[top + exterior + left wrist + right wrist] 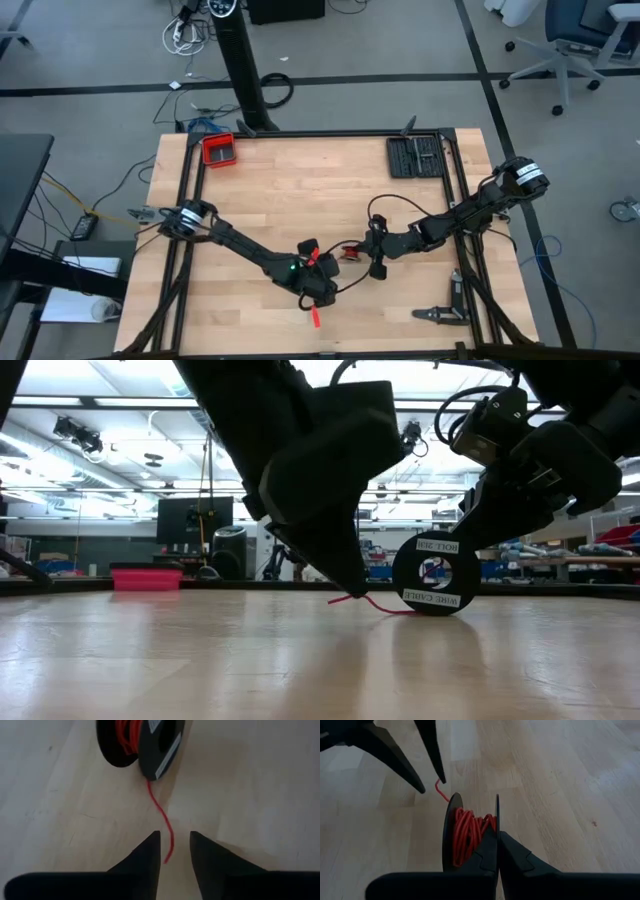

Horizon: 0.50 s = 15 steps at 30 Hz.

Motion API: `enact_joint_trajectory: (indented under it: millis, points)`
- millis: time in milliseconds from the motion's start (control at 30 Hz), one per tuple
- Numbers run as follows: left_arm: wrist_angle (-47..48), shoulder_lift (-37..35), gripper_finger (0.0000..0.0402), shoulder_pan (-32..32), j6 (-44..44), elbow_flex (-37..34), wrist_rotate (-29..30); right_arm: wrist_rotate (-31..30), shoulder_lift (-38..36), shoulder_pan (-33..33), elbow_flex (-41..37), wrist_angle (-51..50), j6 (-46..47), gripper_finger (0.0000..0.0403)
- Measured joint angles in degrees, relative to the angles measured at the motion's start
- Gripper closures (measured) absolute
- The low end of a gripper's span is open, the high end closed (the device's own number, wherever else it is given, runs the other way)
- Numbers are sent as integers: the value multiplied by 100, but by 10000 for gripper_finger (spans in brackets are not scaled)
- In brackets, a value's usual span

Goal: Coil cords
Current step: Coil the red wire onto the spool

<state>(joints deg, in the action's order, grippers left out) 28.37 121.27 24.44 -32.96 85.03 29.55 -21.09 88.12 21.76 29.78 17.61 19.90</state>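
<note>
Cord [161, 815] lay mostly wound on a black spool [150, 745] standing on edge near the middle of the table [300, 180], with a short red tail running straight from the spool toward the left gripper [173, 851]. That gripper's fingers stood apart at the table top, the tail's free end lying loose in the gap and not pinched, so it looked the nearer one to take it. The right gripper [497, 845] was shut on one spool rim.

Grey floor [90, 60], office chair [565, 45].
</note>
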Motion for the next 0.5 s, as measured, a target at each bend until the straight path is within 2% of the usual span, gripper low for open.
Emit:
enact_joint_trajectory:
  millis: [167, 500]
  points:
    - [-17, 0, 276, -44, -28, 0, 14, 8, 0, 0, -2, 23, 0, 400]
    - [-64, 151, 275, -45, 231, 2, -84, 12, 0, 0, 0, 49, 1, 400]
